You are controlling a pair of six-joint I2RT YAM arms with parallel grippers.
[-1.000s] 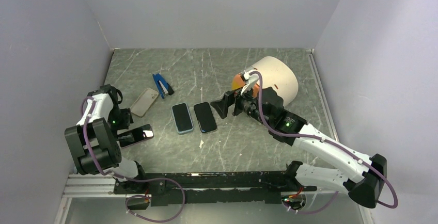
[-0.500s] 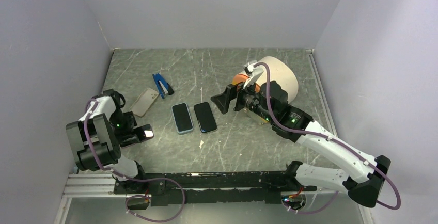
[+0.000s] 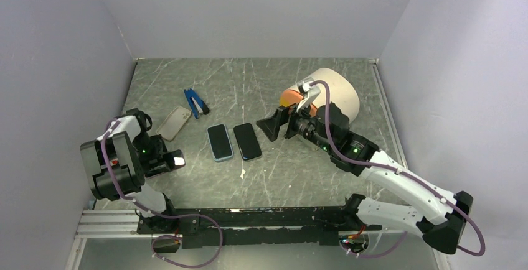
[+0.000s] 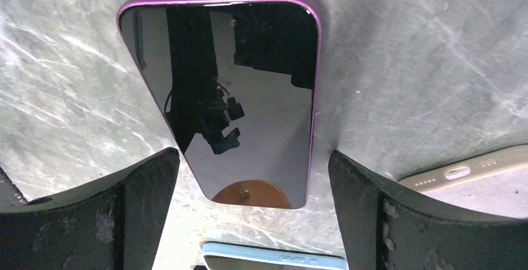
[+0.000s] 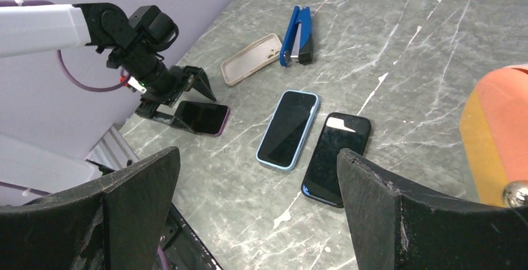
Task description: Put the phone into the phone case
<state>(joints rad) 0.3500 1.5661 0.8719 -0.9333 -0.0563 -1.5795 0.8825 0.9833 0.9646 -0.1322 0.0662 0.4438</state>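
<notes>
Left gripper [image 4: 250, 180]: jaws spread wide, low over the table [image 4: 411, 52], straddling one end of the purple-edged phone [image 4: 243, 89]. That phone lies flat, screen up, with a gap at each of my fingers. Right gripper [image 3: 274, 127]: also spread, holding nothing, raised in front of the white roll [image 3: 339, 93]. Mid-table lie a blue-edged phone [image 3: 220, 142] and a dark phone [image 3: 247, 140], side by side. Beige case [image 3: 174, 122] lies empty just beyond my left gripper, near the blue tool [image 3: 196, 102].
</notes>
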